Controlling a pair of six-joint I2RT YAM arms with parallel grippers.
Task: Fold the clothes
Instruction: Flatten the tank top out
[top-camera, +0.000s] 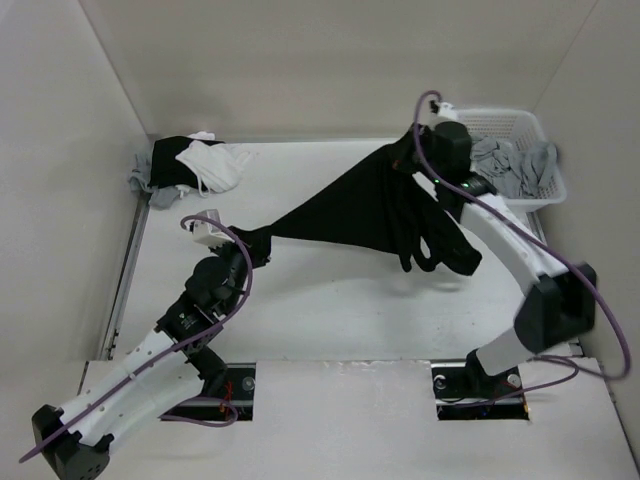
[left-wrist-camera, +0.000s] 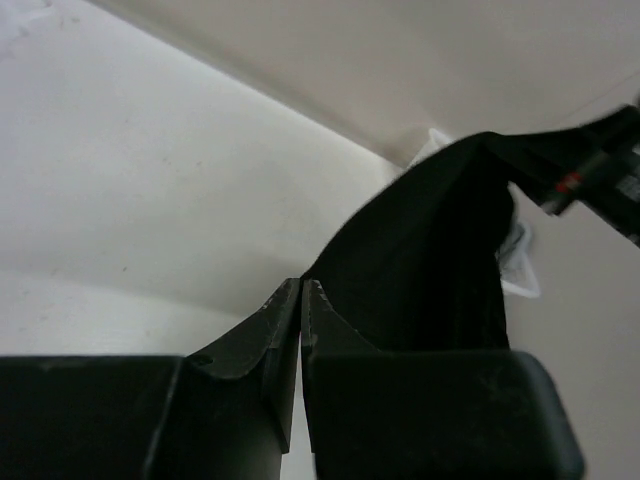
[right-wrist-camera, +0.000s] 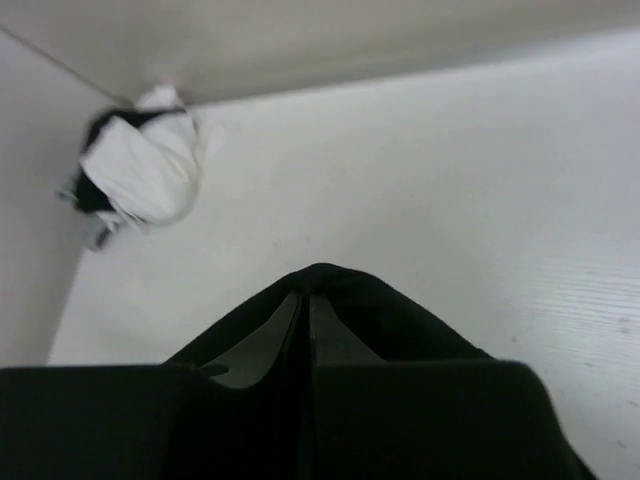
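The clothes, one black top (top-camera: 365, 205), hang stretched in the air between my two grippers, above the middle of the table. My left gripper (top-camera: 258, 243) is shut on the top's left corner; in the left wrist view the black top (left-wrist-camera: 425, 270) runs up and to the right from the closed gripper (left-wrist-camera: 301, 283). My right gripper (top-camera: 418, 150) holds the upper right end, raised near the basket, and loose folds dangle below it. Seen from the right wrist, the black top (right-wrist-camera: 420, 320) drapes over the closed right gripper (right-wrist-camera: 305, 290).
A heap of white, black and grey garments (top-camera: 195, 165) lies in the back left corner, also the heap (right-wrist-camera: 135, 165) in the right wrist view. A white basket (top-camera: 535, 130) with light grey garments (top-camera: 510, 162) stands at the back right. Walls close in the back and sides.
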